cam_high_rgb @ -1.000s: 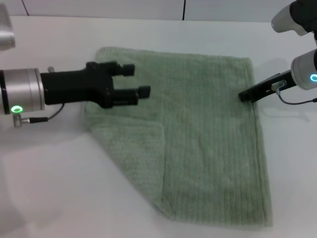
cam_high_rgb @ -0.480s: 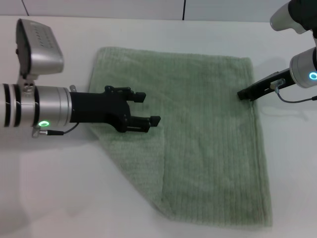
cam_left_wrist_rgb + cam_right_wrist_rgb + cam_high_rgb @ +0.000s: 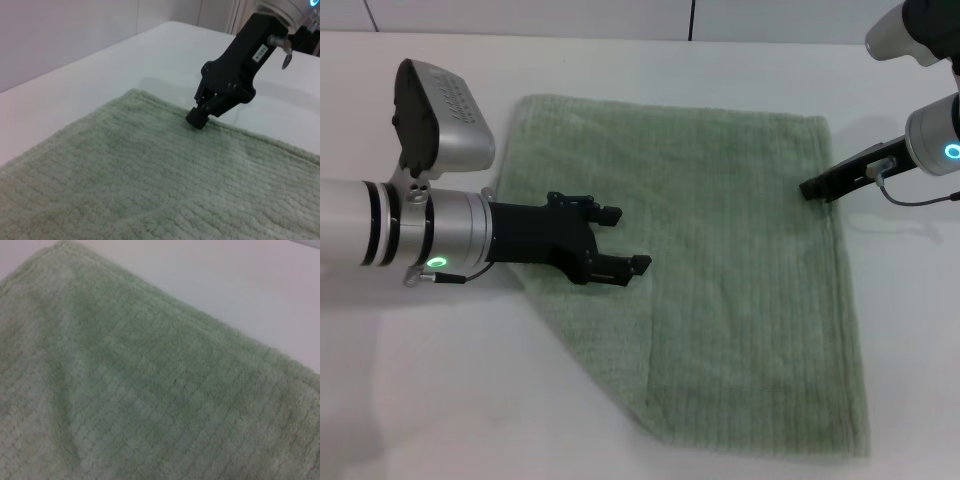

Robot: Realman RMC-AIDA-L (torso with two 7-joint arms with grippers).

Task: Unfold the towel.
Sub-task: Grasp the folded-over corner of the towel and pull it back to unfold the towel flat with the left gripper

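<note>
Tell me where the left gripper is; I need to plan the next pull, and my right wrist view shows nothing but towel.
Observer: The left gripper is over the left part of the towel, jaws open.
Operator: And the other arm?
Observer: The right gripper has its tip on the towel's right edge, jaws shut together; whether they pinch cloth I cannot tell.
Operator: Is the towel flat?
Observer: No, the folded corner at the near left lies over the towel.

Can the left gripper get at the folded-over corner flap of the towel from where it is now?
Probably yes: the left gripper, open, hovers right above the towel's folded flap, with nothing between them.
</note>
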